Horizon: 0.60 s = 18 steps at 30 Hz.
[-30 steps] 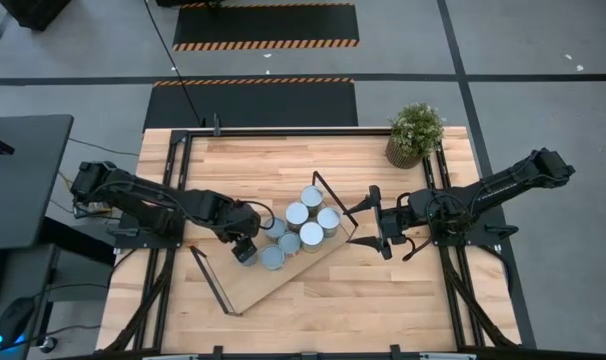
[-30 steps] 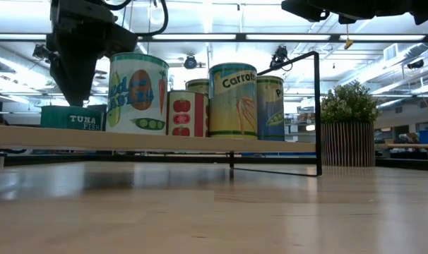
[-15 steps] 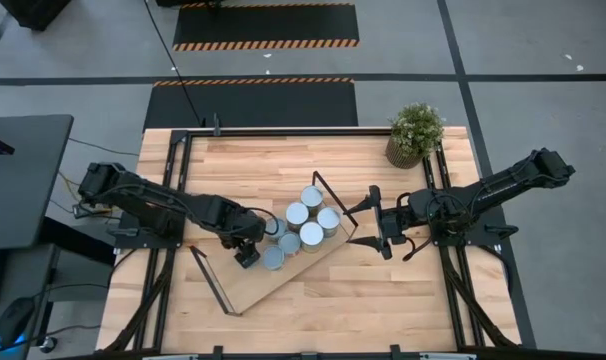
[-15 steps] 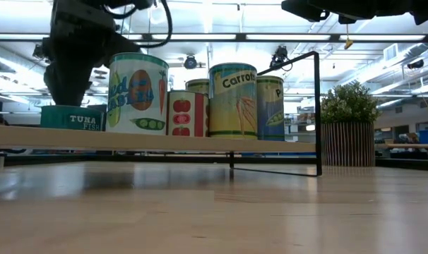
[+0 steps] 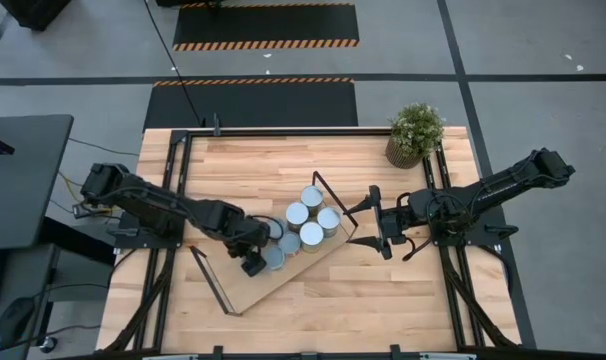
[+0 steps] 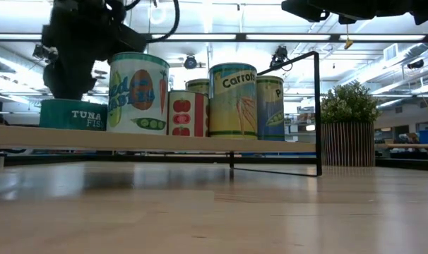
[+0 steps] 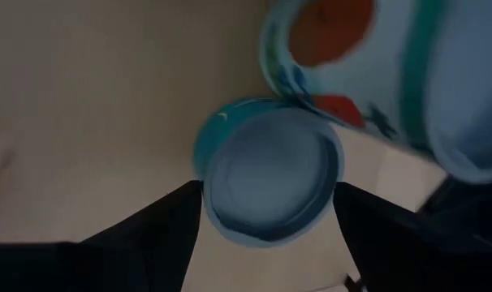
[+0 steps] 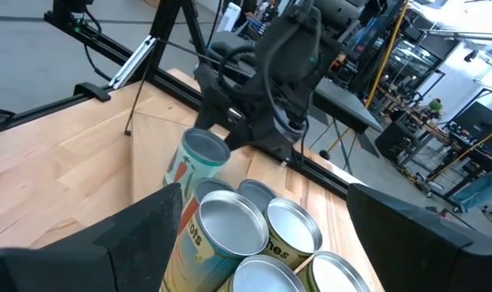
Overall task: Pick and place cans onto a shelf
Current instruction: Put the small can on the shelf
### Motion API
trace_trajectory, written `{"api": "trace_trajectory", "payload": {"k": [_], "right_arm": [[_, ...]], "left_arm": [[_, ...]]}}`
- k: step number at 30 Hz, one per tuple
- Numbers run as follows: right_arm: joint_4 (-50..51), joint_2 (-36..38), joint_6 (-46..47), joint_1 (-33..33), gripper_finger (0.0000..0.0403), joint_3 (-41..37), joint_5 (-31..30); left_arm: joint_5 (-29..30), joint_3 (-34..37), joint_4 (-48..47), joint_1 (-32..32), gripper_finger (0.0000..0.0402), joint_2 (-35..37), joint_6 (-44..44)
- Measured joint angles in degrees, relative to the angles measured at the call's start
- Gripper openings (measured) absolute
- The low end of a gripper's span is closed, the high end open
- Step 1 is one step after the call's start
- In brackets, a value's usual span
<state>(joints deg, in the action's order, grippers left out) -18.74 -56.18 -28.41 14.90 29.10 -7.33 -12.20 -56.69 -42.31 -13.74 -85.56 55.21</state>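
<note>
A long light-wood shelf board (image 5: 283, 282) with black wire end frames lies slanted on the table. Several cans (image 5: 311, 235) stand upright on it; the low view shows a vegetable can (image 6: 138, 92), a tomato can (image 6: 186, 113) and a carrot can (image 6: 233, 99). My left gripper (image 5: 252, 263) is over the board's near-left part, shut on a short teal tuna can (image 7: 270, 174) beside the vegetable can. My right gripper (image 5: 380, 237) waits open and empty, just right of the shelf's right end. My left gripper pinches the tuna can's round side wall (image 7: 199, 166) between its two fingers, one on each opposite side. The fingers come from above, pointing down. The can stays upright, its grey-blue top up and its bottom at board level (image 6: 73, 123); whether it rests there, I cannot tell.
A potted green plant (image 5: 415, 132) stands at the table's far right corner. Bare tabletop lies in front of the shelf toward the near edge (image 5: 363, 300) and behind it (image 5: 263, 165). The shelf's black wire loops (image 5: 333, 200) rise at both short ends.
My left gripper has moved toward the table's near edge and slightly right, along the left side of the can group. The tuna can has gone with it, staying upright, and now stands nearer the board's front edge.
</note>
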Motion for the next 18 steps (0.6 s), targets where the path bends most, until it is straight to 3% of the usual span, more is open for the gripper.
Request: {"api": "trace_trajectory", "payload": {"k": [18], "right_arm": [[0.01, 0.09, -0.01, -0.04, 0.0356, 0.0, 0.01]], "left_arm": [[-0.69, 0.0, 5.75, -5.22, 0.0286, 0.63, 6.68]]}}
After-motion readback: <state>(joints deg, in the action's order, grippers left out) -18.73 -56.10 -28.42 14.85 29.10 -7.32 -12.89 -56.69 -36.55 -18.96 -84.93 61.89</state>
